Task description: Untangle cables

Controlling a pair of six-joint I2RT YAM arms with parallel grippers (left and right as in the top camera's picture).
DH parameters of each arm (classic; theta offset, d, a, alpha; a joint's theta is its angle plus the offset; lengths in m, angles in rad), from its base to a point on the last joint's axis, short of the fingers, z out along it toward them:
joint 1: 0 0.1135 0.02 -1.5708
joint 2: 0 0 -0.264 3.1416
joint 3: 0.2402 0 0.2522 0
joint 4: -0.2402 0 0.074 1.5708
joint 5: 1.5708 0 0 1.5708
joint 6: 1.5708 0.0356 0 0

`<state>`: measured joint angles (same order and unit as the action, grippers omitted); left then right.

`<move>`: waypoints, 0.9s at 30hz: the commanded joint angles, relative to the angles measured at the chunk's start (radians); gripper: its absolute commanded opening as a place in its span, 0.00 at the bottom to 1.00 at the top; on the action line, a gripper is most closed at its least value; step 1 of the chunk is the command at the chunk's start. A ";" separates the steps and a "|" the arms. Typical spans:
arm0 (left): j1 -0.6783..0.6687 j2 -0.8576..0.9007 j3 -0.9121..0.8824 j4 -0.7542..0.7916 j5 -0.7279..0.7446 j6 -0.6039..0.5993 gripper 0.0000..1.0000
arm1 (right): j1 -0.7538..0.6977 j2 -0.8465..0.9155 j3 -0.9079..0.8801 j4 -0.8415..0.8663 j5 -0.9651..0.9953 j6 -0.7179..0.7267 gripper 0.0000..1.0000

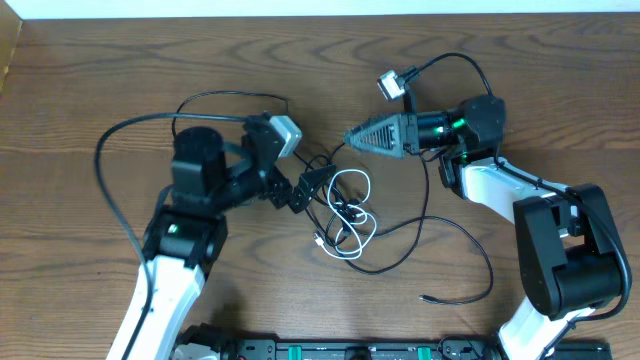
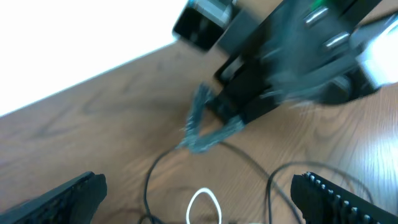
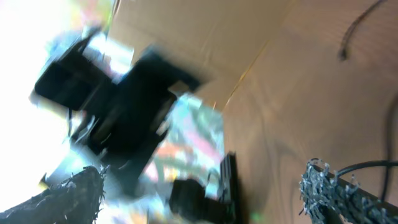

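- Overhead view, surface (image 1: 560,80): a brown wood-grain top, on which everything listed is carried.
- Left pincer (image 1: 295,192): placed at the left edge of the tangle. In the left wrist view its fingers (image 2: 68,199) are seen set wide apart, with nothing held between them.
- Right pincer (image 1: 350,137): pointed at the tangle from the upper right, near its top edge. Whether a cord is touched cannot be told. Spread, empty fingers (image 3: 329,193) are shown in the right wrist view, which is badly blurred.
- Cables (image 1: 343,212): a small knot of thin black cords and whitish loops, lying mid-surface between the two pincers. One black cord is trailed off to the right and ends in a plug tip (image 1: 424,298).
- Step in hand, as judged: the knot is not yet undone and no strand is gripped, so a grasp is to be made.
- Next move, as judged: one strand is to be pinched on each side, then drawn apart gently so that the knot is not tightened.
- View differences: the full layout and the trailing cord are given only overhead. The finger gaps are confirmed by the wrist views. A whitish loop (image 2: 205,205) is seen well below the left pincer in the left wrist view.
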<state>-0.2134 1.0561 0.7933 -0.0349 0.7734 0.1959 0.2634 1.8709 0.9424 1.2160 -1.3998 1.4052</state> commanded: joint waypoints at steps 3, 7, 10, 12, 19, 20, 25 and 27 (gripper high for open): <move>-0.001 -0.108 0.013 0.002 -0.018 -0.129 0.99 | 0.007 -0.008 0.008 -0.189 0.347 -0.327 0.99; -0.001 -0.162 0.013 -0.018 -0.021 -0.168 0.99 | 0.006 -0.016 0.008 -0.409 0.581 -0.665 0.99; -0.001 -0.175 0.013 -0.061 -0.056 -0.167 0.99 | 0.006 -0.050 0.008 -0.565 0.636 -0.810 0.99; -0.001 -0.175 0.013 -0.099 -0.117 -0.168 0.99 | 0.006 -0.090 0.009 -0.688 0.650 -0.906 0.99; -0.001 -0.157 0.013 -0.186 -0.286 -0.168 0.99 | 0.038 -0.314 0.009 -1.241 0.818 -1.277 0.99; -0.001 -0.155 0.013 -0.189 -0.292 -0.168 0.99 | 0.051 -0.343 0.009 -1.303 0.837 -1.304 0.99; -0.001 -0.131 0.013 -0.201 -0.296 -0.168 0.99 | 0.151 -0.389 0.008 -1.497 0.944 -1.422 0.96; -0.001 -0.117 0.013 -0.212 -0.296 -0.168 0.99 | 0.206 -0.373 0.008 -1.542 1.017 -1.433 0.89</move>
<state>-0.2134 0.9188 0.7940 -0.2329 0.5011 0.0322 0.3954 1.4750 0.9470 -0.2787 -0.5251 0.1013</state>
